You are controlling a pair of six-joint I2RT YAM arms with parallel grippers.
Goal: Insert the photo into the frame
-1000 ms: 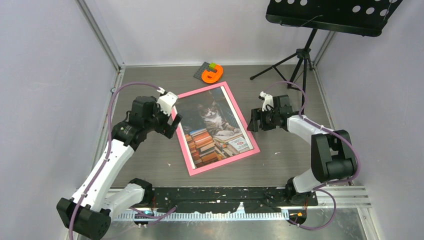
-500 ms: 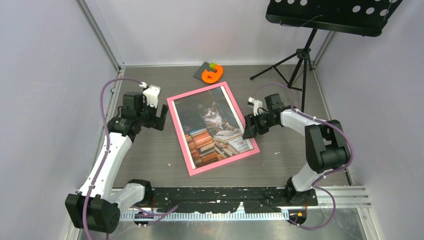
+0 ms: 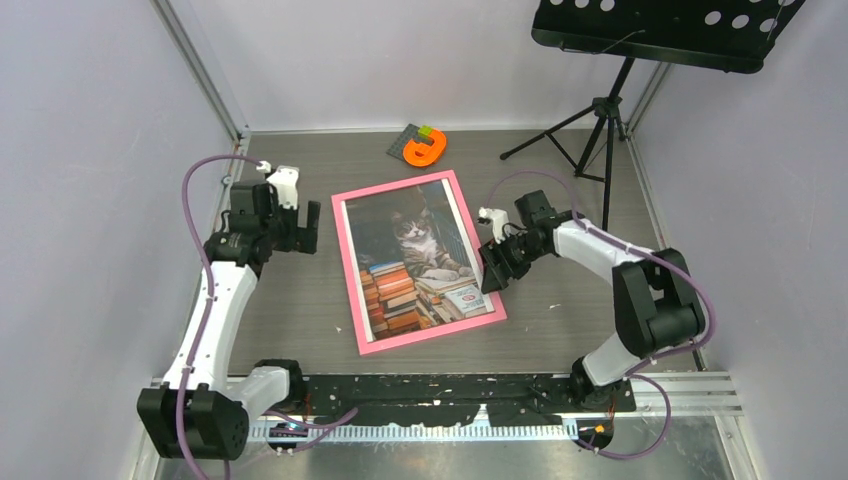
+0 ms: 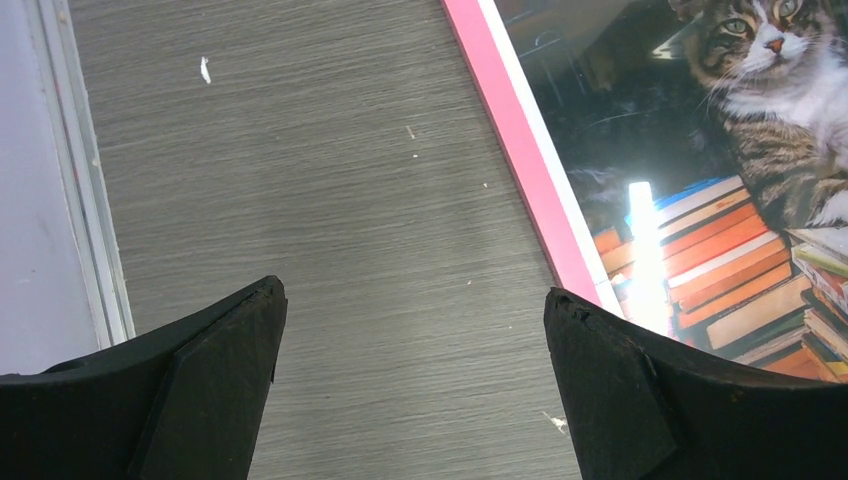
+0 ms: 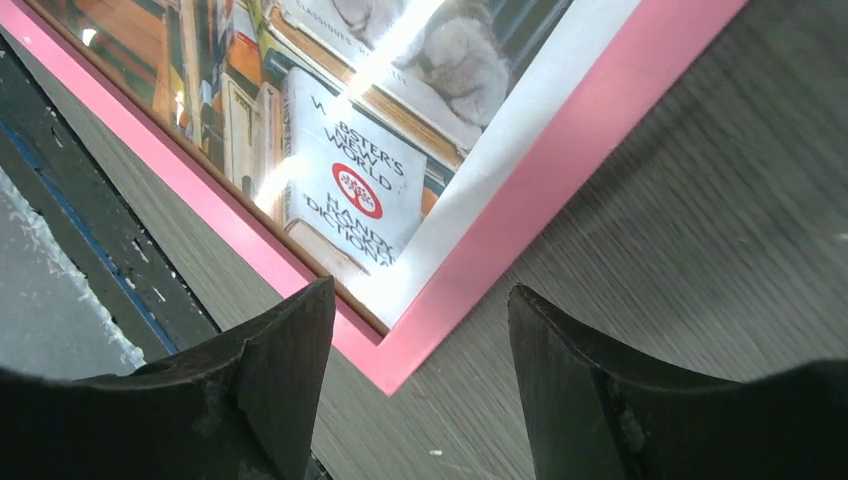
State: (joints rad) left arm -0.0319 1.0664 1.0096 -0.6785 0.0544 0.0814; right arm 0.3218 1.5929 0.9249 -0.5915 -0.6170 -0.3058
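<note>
Photo [image 3: 415, 255] inside frame [image 3: 347, 275], left tool [image 4: 412, 295] and right tool [image 5: 420, 292] both released at its sides; orange piece [image 3: 425, 148], tripod [image 3: 603, 112] beyond.

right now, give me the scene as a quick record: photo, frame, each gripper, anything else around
photo: lies inside the frame, cat picture facing up
frame: flat on the table, mid-table, slightly skewed
left gripper: open, over bare table left of the frame, holding nothing
right gripper: open, at the frame's near right corner, holding nothing; contact cannot be told
other: orange object beyond the frame's far edge; music stand at far right
</note>
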